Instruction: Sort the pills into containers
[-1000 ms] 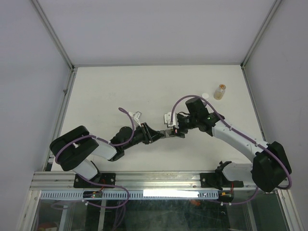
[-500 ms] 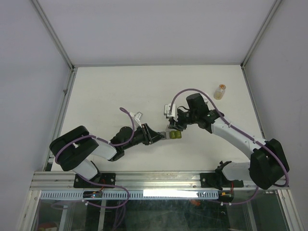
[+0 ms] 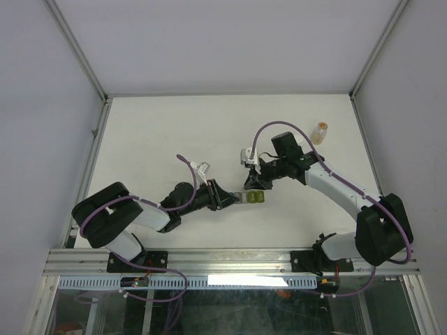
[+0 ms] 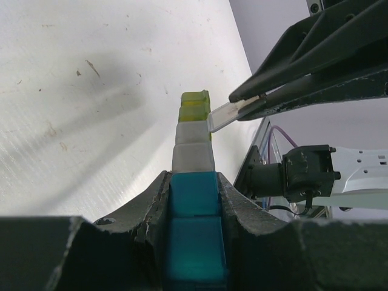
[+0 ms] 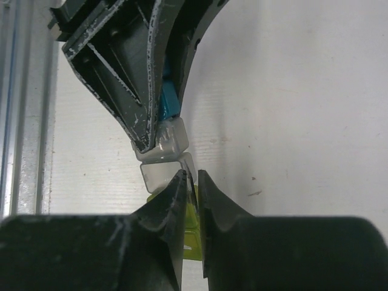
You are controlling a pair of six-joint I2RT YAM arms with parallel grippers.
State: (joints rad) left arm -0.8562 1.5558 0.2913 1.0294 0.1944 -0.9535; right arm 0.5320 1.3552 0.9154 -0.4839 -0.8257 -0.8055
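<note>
The containers [image 3: 254, 199] are a short strip of tiny compartments held above the white table. In the left wrist view the strip [image 4: 193, 143] runs from teal and blue through grey to yellow-green. My left gripper [image 3: 227, 199] is shut on the strip's teal-blue end [image 4: 193, 200]. My right gripper [image 3: 252, 184] stands over the strip's middle, pinched on a thin clear lid flap [image 4: 223, 115] that is lifted off a compartment. The flap also shows in the right wrist view [image 5: 190, 170], above the grey cells [image 5: 159, 174]. No loose pills show.
A small amber bottle [image 3: 320, 132] stands at the back right of the table. The table is framed by aluminium rails [image 3: 94, 150] and pale walls. Purple cables loop over both arms.
My right gripper has closed on the thin lid flap. The right wrist has swung further back. The left arm has held the strip nearly still.
</note>
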